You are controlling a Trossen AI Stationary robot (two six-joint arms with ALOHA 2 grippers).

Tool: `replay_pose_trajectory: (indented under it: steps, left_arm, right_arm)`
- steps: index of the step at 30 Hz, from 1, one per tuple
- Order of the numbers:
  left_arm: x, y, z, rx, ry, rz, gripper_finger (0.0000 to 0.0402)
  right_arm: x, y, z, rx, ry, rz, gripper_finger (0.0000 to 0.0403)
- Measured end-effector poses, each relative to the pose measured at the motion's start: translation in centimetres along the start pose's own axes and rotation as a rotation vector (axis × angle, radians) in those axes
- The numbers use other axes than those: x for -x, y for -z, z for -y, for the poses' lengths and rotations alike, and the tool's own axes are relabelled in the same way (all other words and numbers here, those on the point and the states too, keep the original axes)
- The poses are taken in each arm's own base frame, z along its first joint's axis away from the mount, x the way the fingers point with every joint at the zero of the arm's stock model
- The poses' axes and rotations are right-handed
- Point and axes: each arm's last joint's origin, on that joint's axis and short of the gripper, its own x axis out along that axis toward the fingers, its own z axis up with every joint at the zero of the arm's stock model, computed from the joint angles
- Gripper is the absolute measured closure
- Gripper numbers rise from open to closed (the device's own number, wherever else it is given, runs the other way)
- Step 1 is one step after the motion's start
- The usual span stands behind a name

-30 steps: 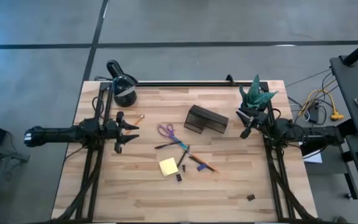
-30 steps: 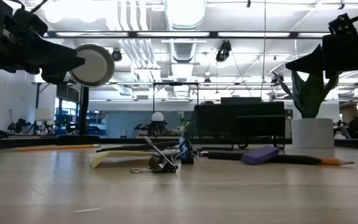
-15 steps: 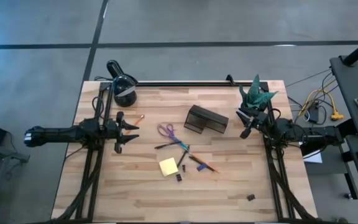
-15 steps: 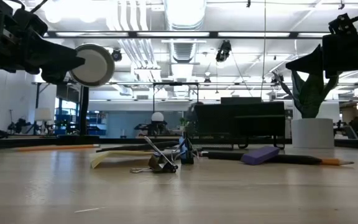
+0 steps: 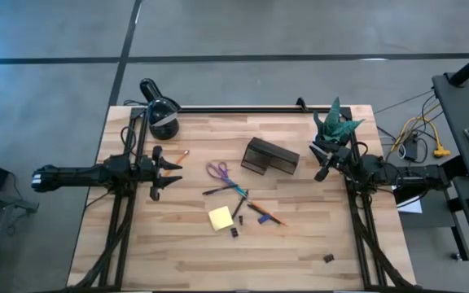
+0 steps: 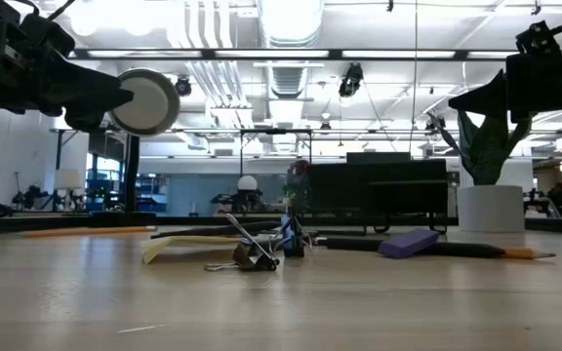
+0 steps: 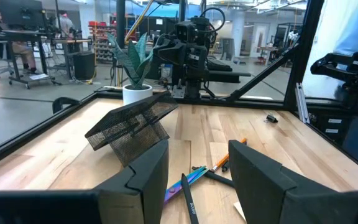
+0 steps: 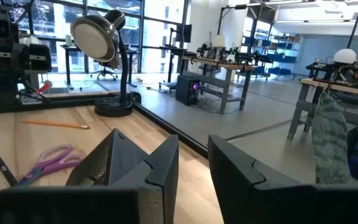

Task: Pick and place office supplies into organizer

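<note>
Two arms wait at opposite table [image 5: 177, 260] edges, neither holding anything. At the left edge the left gripper [image 5: 168, 172] hovers with its fingers partly open, a clear gap between them in its wrist view, and points across the wood toward the middle. At the right edge the right gripper [image 5: 322, 162] hangs just in front of the plant [image 5: 335, 124], its fingers set to a narrower gap and empty. The organizer [image 5: 269, 156] lies tilted a little behind the table's middle, closer to the right gripper than to the left; in the left wrist view it shows as a dark mesh box [image 7: 132, 126] tipped on an edge. Most supplies are scattered in front of it, all on bare wood and none inside it. The scissors [image 5: 218, 170] lie to its left. Pens [image 5: 239, 195] cross each other just in front of the scissors, and a pencil [image 5: 267, 216] lies beside them. The sticky pad [image 5: 221, 217] sits nearer the front, with a clip [image 5: 234, 232] touching or almost touching its front corner. Another clip [image 5: 328, 258] lies alone, well apart, near the front right. One more pencil [image 5: 179, 156] lies just behind the left gripper. The lamp [image 5: 161, 114] stands at the back left corner.
</note>
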Motion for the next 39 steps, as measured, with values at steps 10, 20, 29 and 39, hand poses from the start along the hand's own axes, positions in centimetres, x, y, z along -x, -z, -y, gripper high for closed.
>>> replay_pose_trajectory:
  steps: [10, 20, 29, 39]
  left_arm:
    - [0.0, 0.0, 0.0, 0.0, 0.0, 0.0, 0.0252]
    - [0.0, 0.0, 0.0, 0.0, 0.0, 0.0, 0.0252]
    - [0.0, 0.0, 0.0, 0.0, 0.0, 0.0, 0.0252]
    - [0.0, -0.2, 0.0, -0.389, -0.012, 0.02, 0.0252]
  right_arm:
    - [0.0, 0.0, 0.0, 0.0, 0.0, 0.0, 0.0323]
    - [0.0, 0.0, -0.1, -0.16, -0.038, 0.001, 0.0323]
    - [0.0, -0.7, -0.2, -0.862, -0.113, 0.028, 0.0323]
    - [-0.7, -1.5, -2.4, -0.926, -0.592, -0.092, 0.0323]
